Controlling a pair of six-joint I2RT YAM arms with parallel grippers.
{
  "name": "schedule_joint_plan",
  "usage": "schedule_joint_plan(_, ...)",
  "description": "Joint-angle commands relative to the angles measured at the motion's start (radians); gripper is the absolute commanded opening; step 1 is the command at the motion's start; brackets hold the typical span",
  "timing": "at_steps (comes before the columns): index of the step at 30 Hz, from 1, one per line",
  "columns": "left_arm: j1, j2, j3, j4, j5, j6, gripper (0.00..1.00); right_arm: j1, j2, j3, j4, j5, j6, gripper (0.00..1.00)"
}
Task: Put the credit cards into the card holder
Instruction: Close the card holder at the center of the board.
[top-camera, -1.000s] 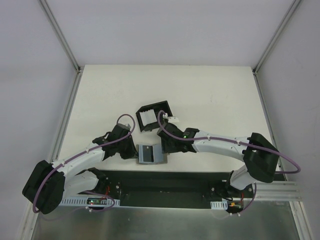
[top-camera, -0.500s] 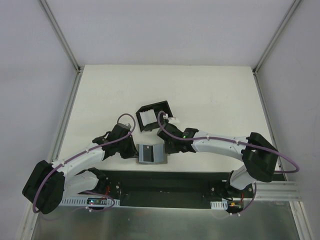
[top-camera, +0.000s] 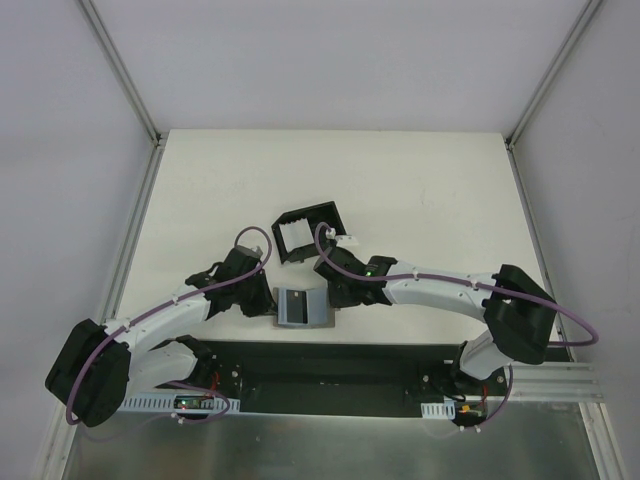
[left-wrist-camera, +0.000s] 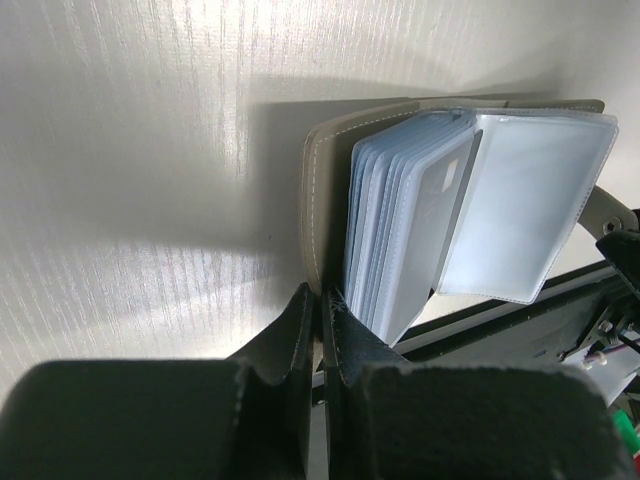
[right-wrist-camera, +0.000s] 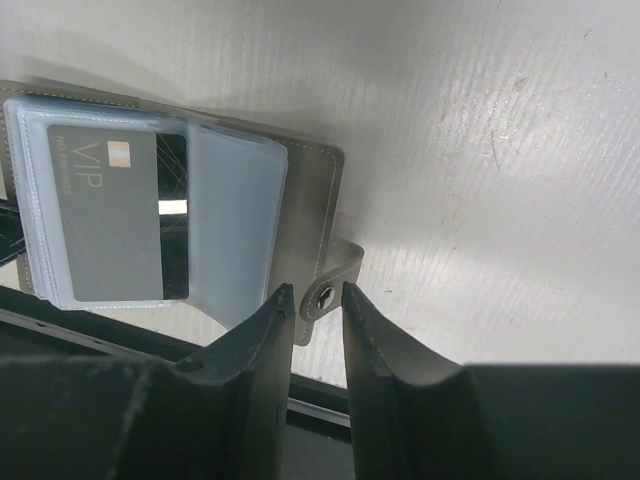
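The grey wallet (top-camera: 297, 308) lies open near the table's front edge, its clear sleeves fanned out (left-wrist-camera: 420, 220). One sleeve holds a dark credit card marked VIP (right-wrist-camera: 110, 215). My left gripper (left-wrist-camera: 322, 300) is shut on the wallet's left cover edge (left-wrist-camera: 318, 200). My right gripper (right-wrist-camera: 318, 297) is at the wallet's right side, its jaws narrowly apart either side of the snap tab (right-wrist-camera: 335, 280). The black open box lies just beyond the wallet, tilted, with something white inside. It shows in neither wrist view. No loose cards show.
The black base rail (top-camera: 330, 365) runs along the table's front edge, right under the wallet. Metal frame posts (top-camera: 130, 90) stand at the table's back corners. The white table surface (top-camera: 400, 180) stretches beyond the black box.
My right wrist has edged slightly left toward the wallet. The left arm, the wallet and the black box have not moved.
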Motion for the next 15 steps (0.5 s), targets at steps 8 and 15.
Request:
schedule_joint_plan(8,-0.005,-0.002,0.04,-0.002,-0.027,0.012,0.0,0.002,-0.111,-0.004,0.112,-0.001,-0.048,0.55)
schedule_joint_plan(15,-0.005,-0.014,0.034,-0.002,-0.038,0.002,0.0,0.005,-0.087,0.016,0.244,-0.12,-0.07,0.58)
